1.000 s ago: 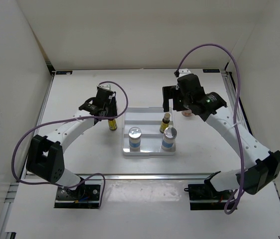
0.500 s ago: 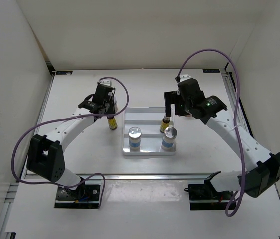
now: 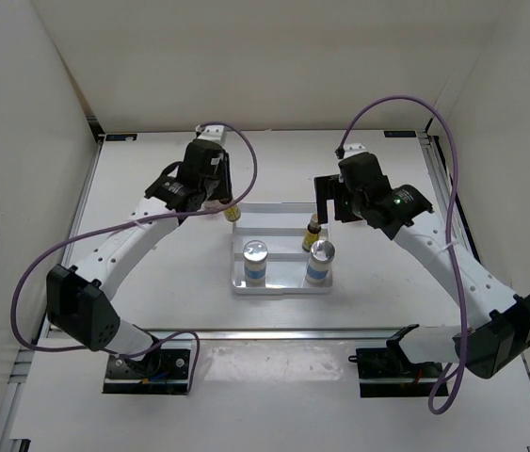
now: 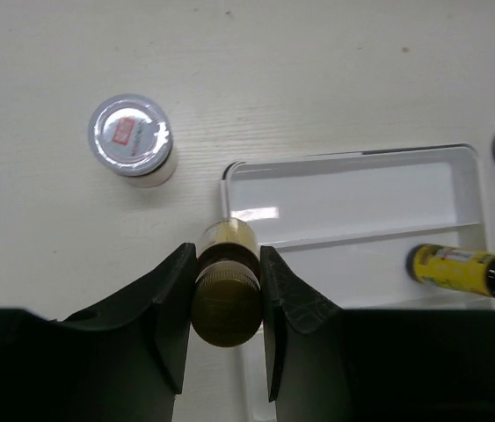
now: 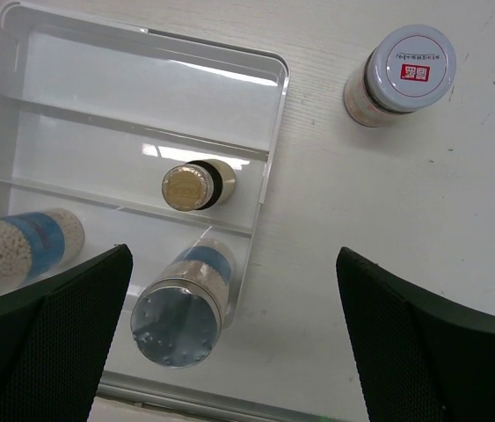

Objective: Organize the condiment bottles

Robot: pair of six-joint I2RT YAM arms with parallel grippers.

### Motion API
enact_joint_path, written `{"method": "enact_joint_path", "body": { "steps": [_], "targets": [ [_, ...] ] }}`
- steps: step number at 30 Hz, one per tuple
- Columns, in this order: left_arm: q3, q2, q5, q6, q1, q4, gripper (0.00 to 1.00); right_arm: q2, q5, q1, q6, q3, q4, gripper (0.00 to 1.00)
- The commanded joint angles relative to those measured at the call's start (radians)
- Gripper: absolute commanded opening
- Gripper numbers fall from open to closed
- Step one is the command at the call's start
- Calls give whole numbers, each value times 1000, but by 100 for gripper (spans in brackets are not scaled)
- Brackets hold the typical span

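My left gripper (image 4: 227, 294) is shut on a slim dark amber bottle (image 4: 227, 280), holding it by the neck just above the far left corner of the white tray (image 4: 353, 189). From above, this bottle (image 3: 233, 214) hangs at the tray's (image 3: 281, 282) far left corner under the left gripper (image 3: 226, 203). In the tray stand another amber bottle (image 5: 192, 186) and two silver-capped bottles (image 5: 179, 318) (image 5: 20, 243). A silver-lidded jar (image 4: 132, 141) stands left of the tray, a second jar (image 5: 402, 72) right of it. My right gripper (image 5: 233, 257) hovers open over the tray's right edge.
White walls enclose the table on the left, back and right. Purple cables (image 3: 392, 99) arch over both arms. The tray has ridged dividers forming rows. The arm bases (image 3: 147, 363) sit at the near edge.
My left gripper has shut on the amber bottle and carried it right and back, from beside the tray to its far left corner. The right gripper has shifted slightly right, still open.
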Motion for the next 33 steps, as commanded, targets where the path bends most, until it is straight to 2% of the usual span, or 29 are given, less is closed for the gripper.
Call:
{"method": "enact_joint_path", "body": {
  "steps": [1, 13, 20, 21, 24, 28, 30, 31, 33],
  "targets": [
    [85, -55, 28, 15, -35, 23, 11, -29, 27, 4, -21, -3, -10, 100],
    [85, 98, 83, -25, -147, 14, 11, -39, 45, -36, -21, -12, -39, 100],
    [76, 164, 74, -34, -156, 14, 11, -48, 45, -45, -21, -21, -48, 100],
    [66, 164, 74, -34, -156, 14, 19, -48, 45, -45, -21, -21, -48, 100],
    [66, 186, 74, -43, -156, 14, 31, -48, 45, -45, -21, -21, -48, 100],
    [97, 206, 74, -43, -156, -6, 59, -48, 54, -54, -11, -30, -48, 100],
    [108, 206, 74, -43, -156, -15, 66, -48, 68, -54, 2, -30, -48, 100],
    [108, 206, 74, -43, -156, -15, 75, -48, 68, -65, 2, -30, -57, 100],
    [118, 206, 74, -43, -156, -15, 86, -23, 68, -85, 13, -11, -83, 100]
  ]
}}
